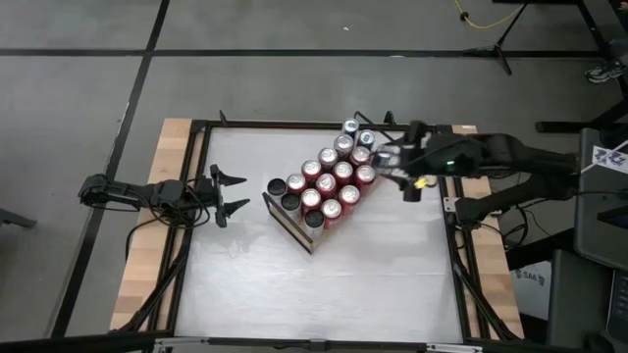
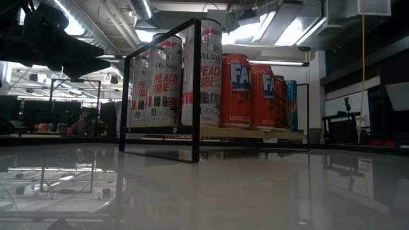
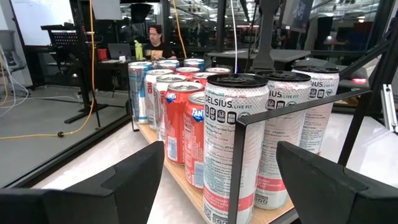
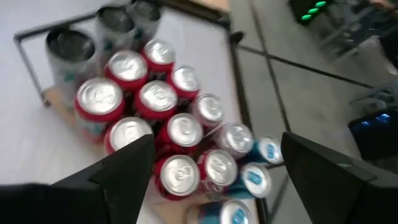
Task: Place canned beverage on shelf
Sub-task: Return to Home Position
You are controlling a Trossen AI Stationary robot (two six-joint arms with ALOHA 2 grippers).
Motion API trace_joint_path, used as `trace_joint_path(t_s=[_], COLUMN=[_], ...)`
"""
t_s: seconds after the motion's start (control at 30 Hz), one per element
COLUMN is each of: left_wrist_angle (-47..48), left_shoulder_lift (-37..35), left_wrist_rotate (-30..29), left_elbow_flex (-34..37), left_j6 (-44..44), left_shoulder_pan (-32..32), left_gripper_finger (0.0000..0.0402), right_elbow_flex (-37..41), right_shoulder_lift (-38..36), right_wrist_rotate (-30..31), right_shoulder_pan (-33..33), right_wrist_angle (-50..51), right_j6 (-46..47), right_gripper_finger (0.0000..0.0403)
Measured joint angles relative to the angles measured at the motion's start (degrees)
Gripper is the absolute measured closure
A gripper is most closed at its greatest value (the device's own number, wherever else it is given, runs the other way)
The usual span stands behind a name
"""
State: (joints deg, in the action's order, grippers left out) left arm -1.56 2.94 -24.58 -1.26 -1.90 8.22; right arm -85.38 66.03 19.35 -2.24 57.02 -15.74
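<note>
The shelf [image 1: 294, 227], a light-wood board with black wire rails, lies slantwise at the middle of the white table. On it stand several cans: white ones with dark tops [image 3: 236, 143] at its left end, red ones [image 4: 127, 68] in the middle, and blue-and-silver ones [image 4: 255, 177] at its far right end. My right gripper [image 4: 216, 140] hangs open above the far right end of the rows [image 1: 385, 162], holding nothing. My left gripper [image 1: 231, 194] stands open and level just left of the shelf, pointing at the white cans [image 3: 217, 152].
A black frame [image 1: 456, 245] runs around the tabletop, with wooden strips [image 1: 147, 255] outside it. Bare white tabletop [image 1: 324, 294] stretches from the shelf to the near edge. A person [image 3: 155, 38] sits in the room beyond the table.
</note>
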Motion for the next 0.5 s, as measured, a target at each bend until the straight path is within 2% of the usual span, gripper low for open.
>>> trace_joint_path(t_s=[0.23,0.4,0.5], left_wrist_angle=[0.0,0.0,0.0], left_shoulder_lift=[0.0,0.0,0.0], left_wrist_rotate=[0.0,0.0,0.0], left_elbow_flex=[0.0,0.0,0.0], left_j6=[0.0,0.0,0.0], left_shoulder_pan=[0.0,0.0,0.0], left_gripper_finger=[0.0097,0.0097,0.0097], right_elbow_flex=[3.0,12.6,20.1], right_shoulder_lift=[-6.6,-13.1,-17.2], right_wrist_rotate=[1.4,1.1,1.1], right_shoulder_pan=[0.0,0.0,0.0], right_wrist_angle=[-1.9,-8.0,-16.5], right_j6=[2.3,2.4,2.4], right_gripper_finger=[0.0066,0.0077,0.0102])
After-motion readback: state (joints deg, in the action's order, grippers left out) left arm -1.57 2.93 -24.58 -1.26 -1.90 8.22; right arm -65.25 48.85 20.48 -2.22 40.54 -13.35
